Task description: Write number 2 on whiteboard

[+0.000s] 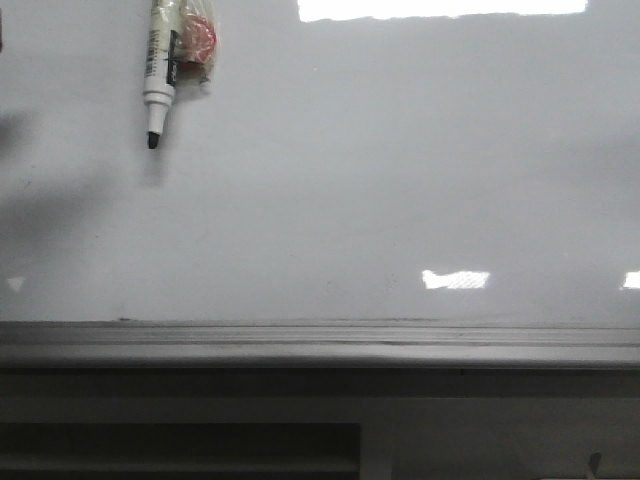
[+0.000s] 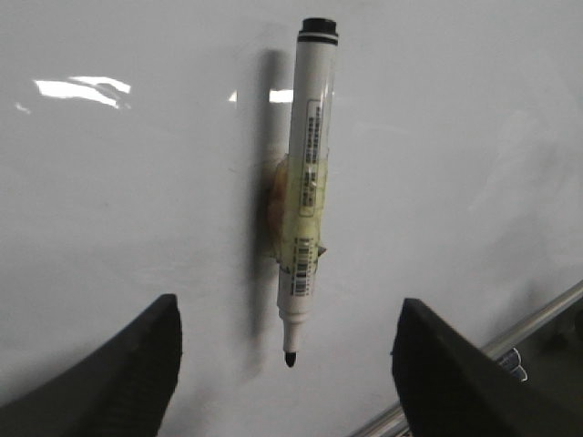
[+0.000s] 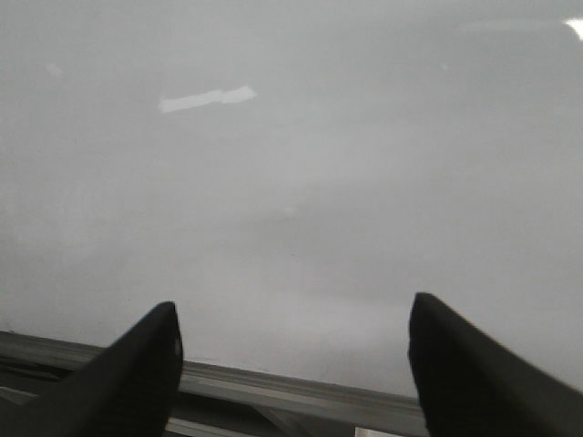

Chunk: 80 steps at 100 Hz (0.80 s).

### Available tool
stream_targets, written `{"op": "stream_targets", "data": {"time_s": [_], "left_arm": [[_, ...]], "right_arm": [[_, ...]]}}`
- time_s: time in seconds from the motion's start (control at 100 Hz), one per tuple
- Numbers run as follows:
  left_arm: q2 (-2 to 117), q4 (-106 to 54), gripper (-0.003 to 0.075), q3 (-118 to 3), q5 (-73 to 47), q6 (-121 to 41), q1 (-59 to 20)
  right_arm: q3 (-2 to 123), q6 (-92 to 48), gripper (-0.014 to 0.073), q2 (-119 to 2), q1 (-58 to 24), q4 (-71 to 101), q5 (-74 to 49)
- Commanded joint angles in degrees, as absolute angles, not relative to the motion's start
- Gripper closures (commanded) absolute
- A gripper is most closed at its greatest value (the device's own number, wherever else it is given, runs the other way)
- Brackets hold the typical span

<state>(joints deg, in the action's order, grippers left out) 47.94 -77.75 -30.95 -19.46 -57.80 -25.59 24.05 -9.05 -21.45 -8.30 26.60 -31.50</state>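
The whiteboard (image 1: 330, 190) fills most of the front view, a pale grey glossy surface with bright light reflections, and along its lower edge runs a grey metal tray ledge (image 1: 320, 343). No drawn line is visible on the board in any view, so the number 2 is not written yet. A white marker pen (image 1: 159, 72) hangs on the whiteboard in its upper left part, well above the ledge, with its black tip pointing down. Just beside the pen, touching it, there is a small reddish round thing (image 1: 197, 40) wrapped in clear tape, which seems to hold the pen to the board; what it is exactly I cannot tell. In the left wrist view the same marker pen (image 2: 306, 182) stands upright against the whiteboard (image 2: 118, 200), with a yellowish tape band around its middle and a dark shadow beside it. The left gripper (image 2: 287, 350) has its jaws spread wide, one on each side of the pen tip, and they do not touch the pen. In the right wrist view the right gripper (image 3: 291, 350) also has its jaws wide apart and holds nothing; it faces a bare part of the whiteboard (image 3: 291, 164) just above the ledge (image 3: 301, 393).
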Motion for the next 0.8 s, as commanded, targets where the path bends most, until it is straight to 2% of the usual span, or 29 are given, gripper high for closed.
{"op": "stream_targets", "data": {"time_s": [0.0, 0.31, 0.64, 0.71, 0.79], "left_arm": [[51.6, -80.0, 0.0281, -34.8, -19.8, -58.6, -26.2], [61.3, -80.7, 0.0281, -41.7, -25.3, -60.8, -26.2], [66.9, -82.7, 0.0284, -42.2, -25.7, -63.1, -26.2], [67.6, -83.2, 0.0339, -42.2, -25.7, -63.5, -26.2], [67.7, -83.2, 0.0491, -42.2, -25.7, -63.5, -26.2]], "right_arm": [[26.1, -9.7, 0.013, -22.3, -8.5, 28.0, -27.3], [26.1, -9.7, 0.013, -22.3, -8.5, 28.0, -27.2], [26.1, -9.7, 0.013, -22.3, -8.5, 28.0, -26.9], [26.1, -9.7, 0.013, -22.3, -8.5, 28.0, -26.8], [26.1, -9.7, 0.013, -22.3, -8.5, 28.0, -26.7]]}}
